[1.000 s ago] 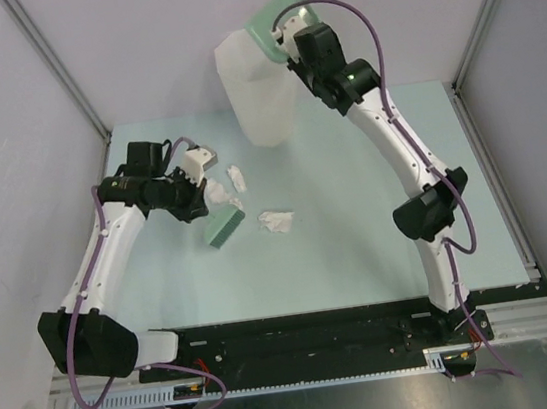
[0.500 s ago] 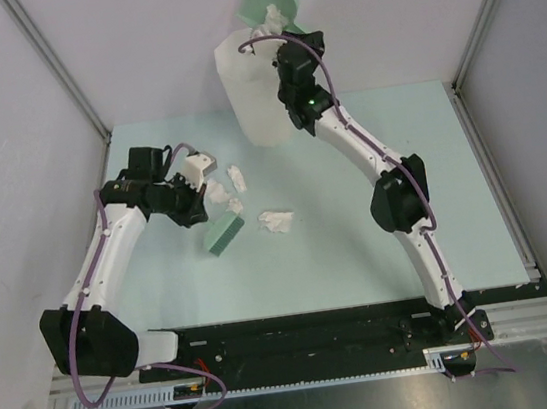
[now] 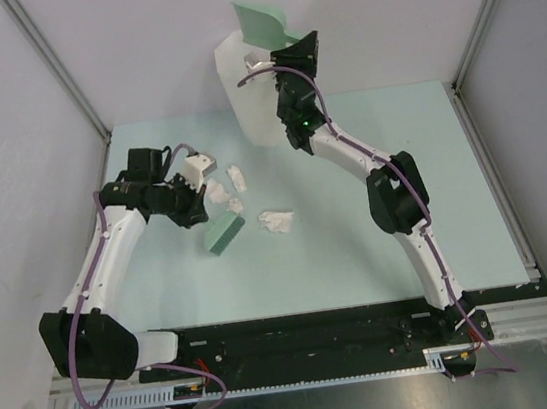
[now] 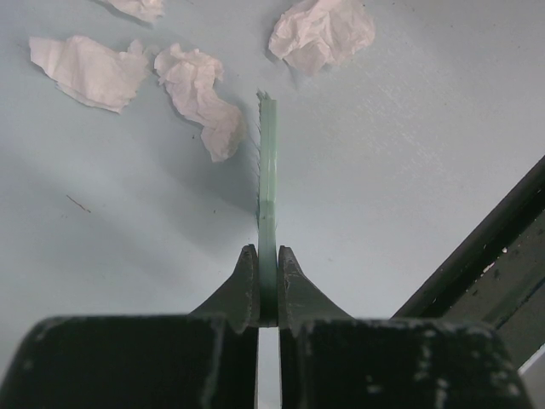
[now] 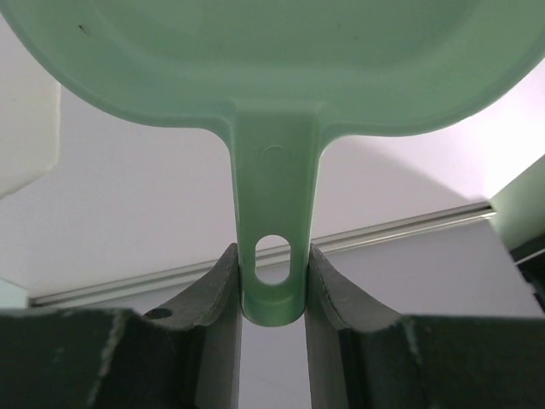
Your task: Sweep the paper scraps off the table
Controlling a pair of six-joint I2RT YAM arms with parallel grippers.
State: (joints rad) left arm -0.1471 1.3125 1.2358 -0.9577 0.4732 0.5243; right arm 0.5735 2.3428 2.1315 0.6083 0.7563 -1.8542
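R end effector clamps dustpan handle, pan tipped over white bin prob. to dump, while L end effector, shut on green brush, waits beside paper scraps on desk.

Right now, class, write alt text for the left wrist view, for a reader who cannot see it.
The left hand grips a thin green tool, seen edge-on, over the pale table. Four crumpled white paper scraps lie around its far end, the nearest just left of it.
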